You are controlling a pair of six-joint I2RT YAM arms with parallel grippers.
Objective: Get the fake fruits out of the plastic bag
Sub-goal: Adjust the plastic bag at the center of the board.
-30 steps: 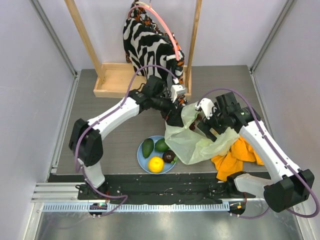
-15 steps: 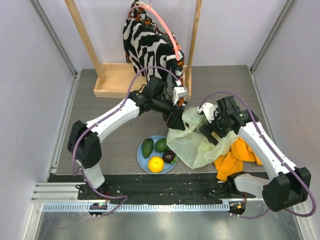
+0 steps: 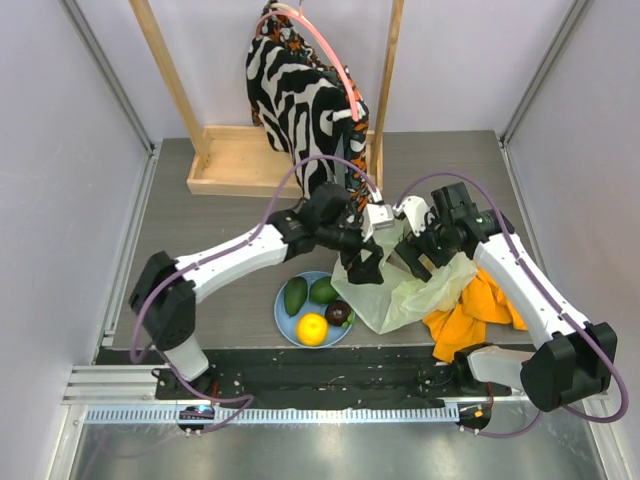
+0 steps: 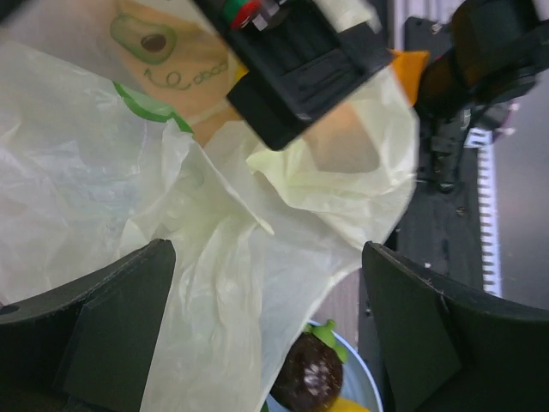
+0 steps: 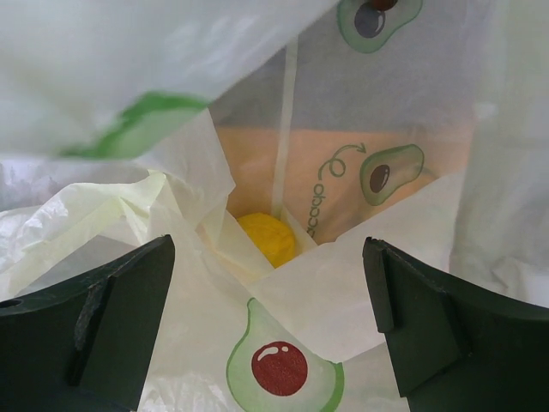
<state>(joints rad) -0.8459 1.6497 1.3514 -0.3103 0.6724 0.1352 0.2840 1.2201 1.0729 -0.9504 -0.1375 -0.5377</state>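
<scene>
The pale yellow-green plastic bag (image 3: 405, 292) lies crumpled right of the light blue plate (image 3: 284, 318). On the plate sit two green avocados (image 3: 295, 296), an orange ball (image 3: 312, 328) and a dark purple-brown fruit (image 3: 339, 313). My left gripper (image 3: 362, 268) is open over the bag's left edge; bag film (image 4: 214, 283) hangs between its jaws, with the purple-brown fruit (image 4: 313, 373) below. My right gripper (image 3: 413, 258) is open at the bag's mouth. In the right wrist view (image 5: 270, 335) the yellow lemon (image 5: 266, 238) lies deep inside the bag (image 5: 343, 309).
An orange cloth (image 3: 472, 308) lies under the bag's right side. A zebra-patterned garment (image 3: 300, 95) hangs on a wooden stand (image 3: 232, 160) at the back. The black front rail (image 3: 320, 378) runs along the near edge.
My left gripper has moved back and right, over the bag's left edge near the plate. The bag has sunk and crumpled lower. My right gripper shifted slightly left.
</scene>
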